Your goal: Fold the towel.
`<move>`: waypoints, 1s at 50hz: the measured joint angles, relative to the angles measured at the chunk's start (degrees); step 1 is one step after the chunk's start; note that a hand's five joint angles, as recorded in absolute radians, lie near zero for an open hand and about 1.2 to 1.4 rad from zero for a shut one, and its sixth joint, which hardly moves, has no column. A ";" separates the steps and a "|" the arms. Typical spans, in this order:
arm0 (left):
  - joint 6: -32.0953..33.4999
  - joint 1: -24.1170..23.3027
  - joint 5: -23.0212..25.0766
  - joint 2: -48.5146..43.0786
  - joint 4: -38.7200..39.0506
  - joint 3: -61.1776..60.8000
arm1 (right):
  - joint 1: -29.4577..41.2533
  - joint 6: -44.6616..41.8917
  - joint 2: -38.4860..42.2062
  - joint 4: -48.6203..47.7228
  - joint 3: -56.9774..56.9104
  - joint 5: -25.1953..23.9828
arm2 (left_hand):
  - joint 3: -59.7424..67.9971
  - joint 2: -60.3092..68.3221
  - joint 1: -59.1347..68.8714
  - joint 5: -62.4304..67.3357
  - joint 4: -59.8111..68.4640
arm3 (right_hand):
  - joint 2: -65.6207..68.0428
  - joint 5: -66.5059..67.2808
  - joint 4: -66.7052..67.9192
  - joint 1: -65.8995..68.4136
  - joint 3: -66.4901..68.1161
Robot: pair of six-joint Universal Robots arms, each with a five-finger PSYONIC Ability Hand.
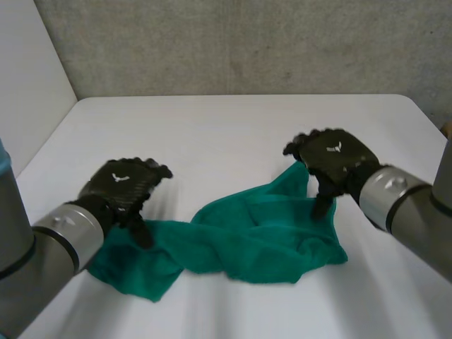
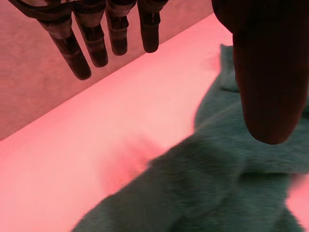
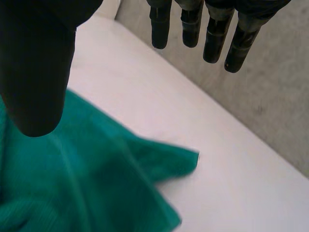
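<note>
White desk [image 1: 233, 127] beneath a grey wall [image 1: 247, 42] carries the crumpled green towel [image 1: 247, 240] toward 6 o'clock. Left hand [image 1: 123, 182] hovers at its 9 o'clock end, right hand [image 1: 332, 157] at its 2 o'clock corner, both with fingers straight, holding nothing. Likely pre-grasp: pinch corners next. Thumb contact unclear; other corners buried.

Towel [image 1: 247, 240] teal-green, plain. Table [image 1: 212, 134] white. Left hand [image 1: 123, 185], right hand [image 1: 332, 159] blk w/ small white mark. Wall [image 1: 247, 42] gry, mottled.

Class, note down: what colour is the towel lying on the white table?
The towel is plain green, with no pattern. The head view shows it best.
</note>
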 measured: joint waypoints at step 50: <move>2.10 7.42 -4.73 -7.31 17.89 29.77 | 2.02 -3.95 19.01 -16.49 -46.99 18.27 | 53.43 54.30 50.58 50.84 54.18 | 55.09 50.52 54.96 44.34 55.62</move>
